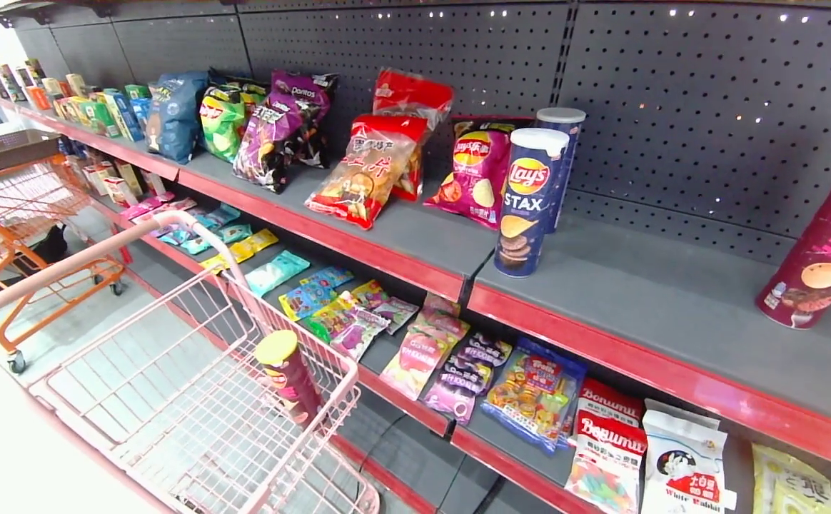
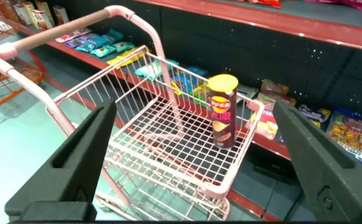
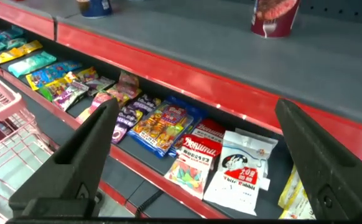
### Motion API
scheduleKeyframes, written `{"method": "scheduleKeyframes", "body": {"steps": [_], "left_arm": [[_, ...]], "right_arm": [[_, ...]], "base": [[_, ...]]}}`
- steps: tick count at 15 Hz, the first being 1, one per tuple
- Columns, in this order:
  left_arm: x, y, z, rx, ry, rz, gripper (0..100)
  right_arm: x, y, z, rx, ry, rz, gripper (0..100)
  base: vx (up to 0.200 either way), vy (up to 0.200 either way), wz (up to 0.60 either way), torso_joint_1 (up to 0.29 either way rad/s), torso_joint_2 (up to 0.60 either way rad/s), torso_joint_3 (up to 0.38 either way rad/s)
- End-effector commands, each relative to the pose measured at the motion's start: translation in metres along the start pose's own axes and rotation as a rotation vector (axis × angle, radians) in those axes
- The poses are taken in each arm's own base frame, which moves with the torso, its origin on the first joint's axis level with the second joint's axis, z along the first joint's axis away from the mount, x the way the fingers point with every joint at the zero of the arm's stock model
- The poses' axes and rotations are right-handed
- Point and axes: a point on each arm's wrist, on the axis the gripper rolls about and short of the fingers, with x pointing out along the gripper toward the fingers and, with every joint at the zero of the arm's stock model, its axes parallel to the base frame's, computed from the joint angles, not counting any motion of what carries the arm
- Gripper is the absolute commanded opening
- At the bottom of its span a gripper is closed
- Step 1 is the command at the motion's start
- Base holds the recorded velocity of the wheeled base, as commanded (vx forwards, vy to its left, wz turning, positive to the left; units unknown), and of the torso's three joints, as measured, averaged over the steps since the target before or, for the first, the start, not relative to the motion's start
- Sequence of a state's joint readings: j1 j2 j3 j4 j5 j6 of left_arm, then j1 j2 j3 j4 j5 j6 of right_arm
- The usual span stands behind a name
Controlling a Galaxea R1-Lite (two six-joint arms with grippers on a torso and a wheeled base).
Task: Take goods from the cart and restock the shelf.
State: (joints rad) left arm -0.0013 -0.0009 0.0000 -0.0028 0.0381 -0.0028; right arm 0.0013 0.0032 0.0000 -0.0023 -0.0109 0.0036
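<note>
My left claw (image 2: 194, 118) and right claw (image 3: 198, 115) are released, empty. One maroon, yellow-lidded crisp can (image 2: 222, 115) stands upright in the pink wire cart (image 2: 63, 31).

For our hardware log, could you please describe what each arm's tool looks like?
The left tool has two broad, matte black fingers with flat, angular faces that taper toward the tips. The right tool looks the same.

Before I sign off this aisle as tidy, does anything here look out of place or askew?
Nothing looks spilled or damaged. The snack bags on the upper shelf slump at mixed angles, and one maroon can stands alone, well apart from the blue cans.
</note>
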Motion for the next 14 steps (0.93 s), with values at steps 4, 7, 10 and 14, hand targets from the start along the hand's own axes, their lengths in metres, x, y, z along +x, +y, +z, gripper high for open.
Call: {"method": "scheduleKeyframes", "body": {"steps": [4,7,10,14], "left_arm": [[0.0001,0.0,0.0001,0.0,0.001,0.0,100],[0.0001,0.0,0.0001,0.0,0.001,0.0,100],[0.0001,0.0,-0.0001,0.0,0.002,-0.002,100],[0.0001,-0.0002,0.0,0.0,0.001,-0.008,100]], "right_arm": [[-0.0001,0.0,0.0005,0.001,-0.002,0.0,100],[0.0,0.0,0.0001,0.001,-0.001,0.0,100],[0.0,0.0,0.0001,0.001,-0.001,0.0,100],[0.0,0.0,0.0001,0.001,-0.001,-0.001,100]], "base": [[0.0,0.0,0.0,-0.155,0.39,0.24],[0.0,0.0,0.0,-0.186,0.49,0.297],[0.0,0.0,0.0,-0.199,0.54,0.349],[0.0,0.0,0.0,-0.172,0.51,0.336]]}}
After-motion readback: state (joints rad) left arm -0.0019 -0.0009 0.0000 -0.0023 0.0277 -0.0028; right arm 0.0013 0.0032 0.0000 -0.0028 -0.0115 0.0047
